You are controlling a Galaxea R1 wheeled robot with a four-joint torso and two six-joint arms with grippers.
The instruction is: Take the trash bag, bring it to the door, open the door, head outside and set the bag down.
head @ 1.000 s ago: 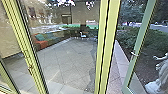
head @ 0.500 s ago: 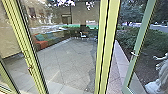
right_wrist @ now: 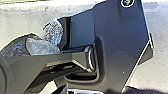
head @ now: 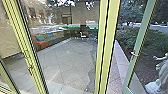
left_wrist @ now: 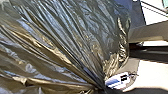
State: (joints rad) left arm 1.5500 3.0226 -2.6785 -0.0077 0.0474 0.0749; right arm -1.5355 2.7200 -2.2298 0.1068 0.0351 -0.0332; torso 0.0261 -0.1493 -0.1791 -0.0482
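One trash bag (left_wrist: 75,37) is displayed close up in the left wrist view. Material: dark, glossy film with silver-blue and bronze highlights. Form: full and rounded, with long creases converging to a narrow gathered neck. The contents are concealed by the film. Beside the neck is a white-and-blue rounded object (left_wrist: 117,81) bearing a small dark mark, illegible.

End effector status: the state of the left gripper and of the right gripper cannot be determined from the views, nor can a hold on the bag be confirmed.

Right wrist view: crumpled, translucent plastic (right_wrist: 41,47) lies near dark, smooth gripper parts (right_wrist: 15,47), above a pale surface (right_wrist: 22,23).

Head view: a glazed panel with a yellow-green frame (head: 106,47) faces smooth, jointed paving (head: 67,60). To its right are a grey-green door frame (head: 140,40) with a handle (head: 135,54), leafy shrubs (head: 127,35) and a white statue (head: 161,72).
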